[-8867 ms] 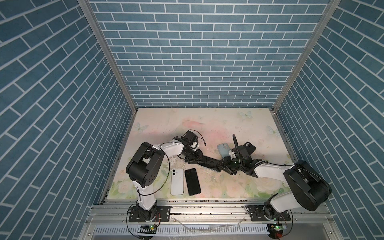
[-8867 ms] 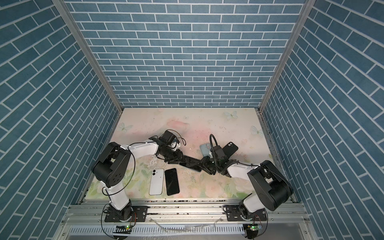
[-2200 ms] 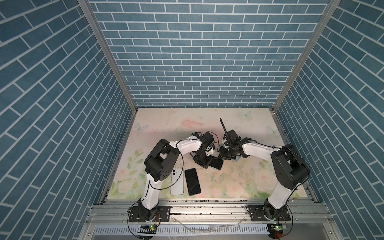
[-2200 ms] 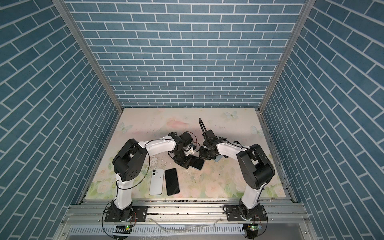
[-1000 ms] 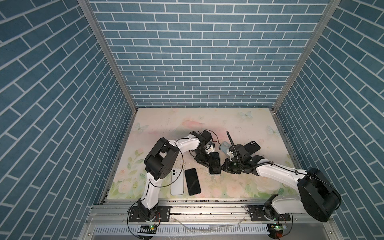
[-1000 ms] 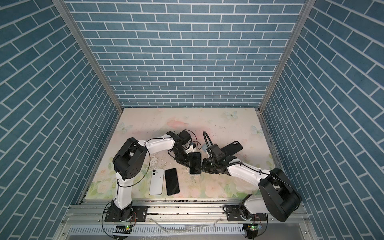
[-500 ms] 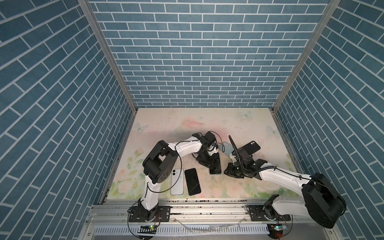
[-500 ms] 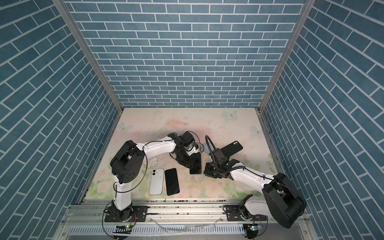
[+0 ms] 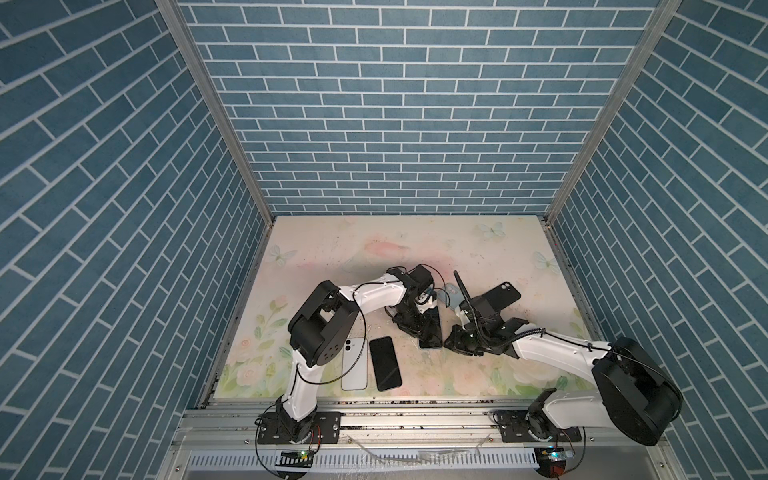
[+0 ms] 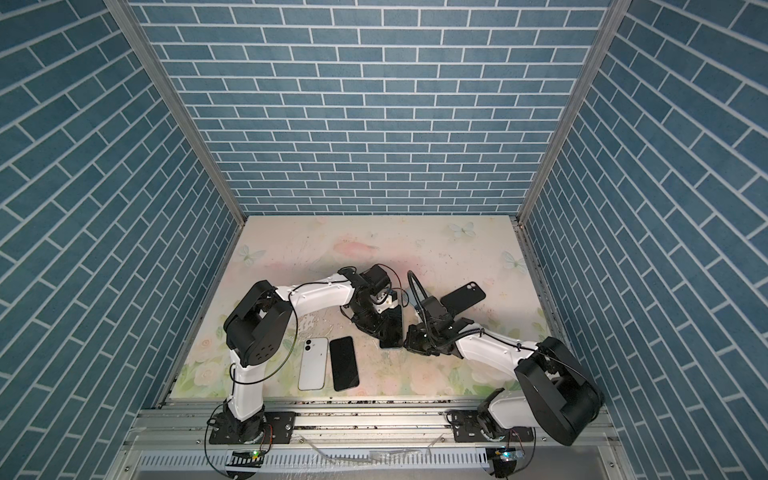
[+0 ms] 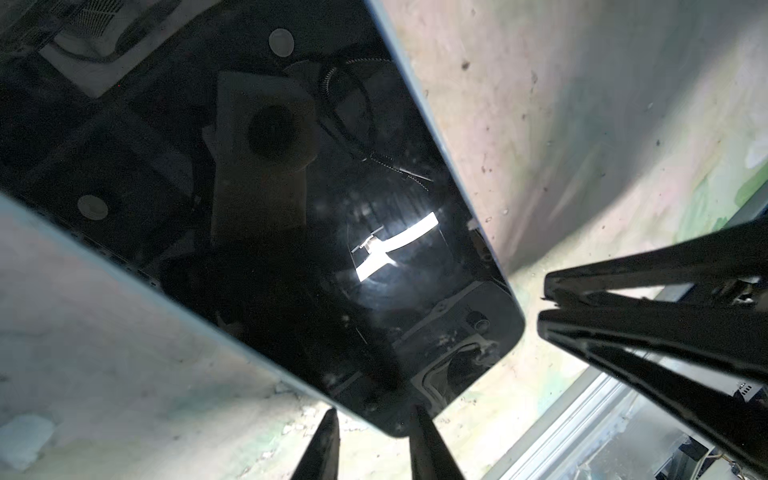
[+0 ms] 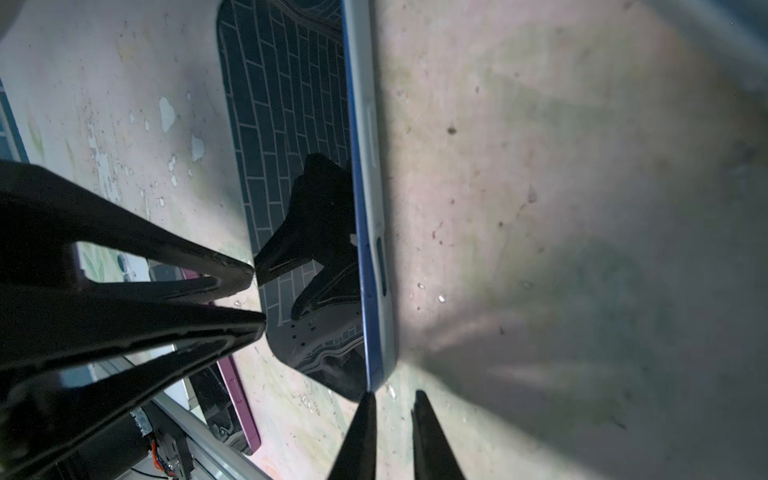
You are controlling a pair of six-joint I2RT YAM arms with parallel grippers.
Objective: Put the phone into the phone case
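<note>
Right of a white phone (image 9: 354,365) and a black phone (image 9: 385,363), the phone (image 9: 431,337) lies mid-table, its glossy black screen facing up, rimmed by the pale blue phone case (image 12: 372,208). The left gripper (image 11: 374,409) hovers at its near end, jaws slightly apart and empty. The right gripper (image 12: 390,395), jaws narrowly apart, has a fingertip at its near right corner, with bare mat (image 9: 519,257) beyond.

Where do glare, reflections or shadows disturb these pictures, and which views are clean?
Left wrist view: the phone shows murky reflections and a bright glare patch; right wrist view: its screen mirrors the brick wall, and broad shadows darken the mat; both top views: sharp, evenly lit.
</note>
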